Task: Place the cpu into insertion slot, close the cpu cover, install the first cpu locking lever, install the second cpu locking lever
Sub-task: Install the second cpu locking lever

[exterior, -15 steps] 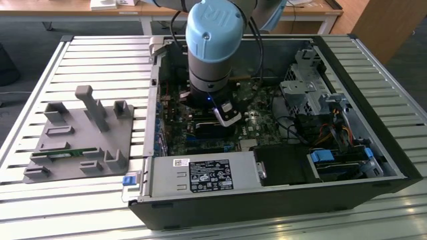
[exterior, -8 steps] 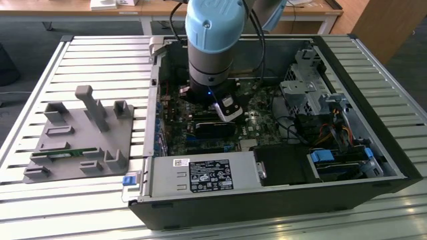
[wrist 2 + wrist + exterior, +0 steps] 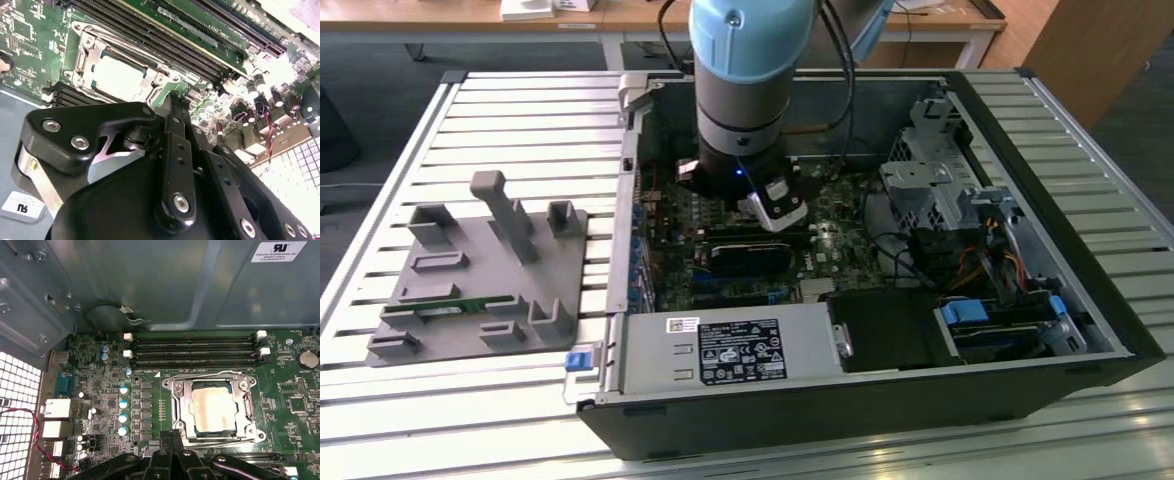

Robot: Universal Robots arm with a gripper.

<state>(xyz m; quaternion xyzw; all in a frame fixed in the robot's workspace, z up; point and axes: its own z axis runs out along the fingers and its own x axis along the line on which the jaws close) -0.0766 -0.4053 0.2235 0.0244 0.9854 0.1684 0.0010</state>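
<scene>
cpu (image 3: 214, 409): pale silver square, seemingly seated under cpu cover (image 3: 176, 390) | pincer (image 3: 172, 436): fingers together, empty

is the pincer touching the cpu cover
Apart. In the first wrist view the pincer tips end short of the cpu cover, with a strip of green board between them.

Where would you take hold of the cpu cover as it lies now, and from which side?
Its thin frame edge, from straight above. The cpu cover lies flat over the cpu, whose top shows through the window, so only the rim offers a hold. The edge nearest the tool looks easiest to reach, though a flat plate may suit prying better than pinching.
</scene>
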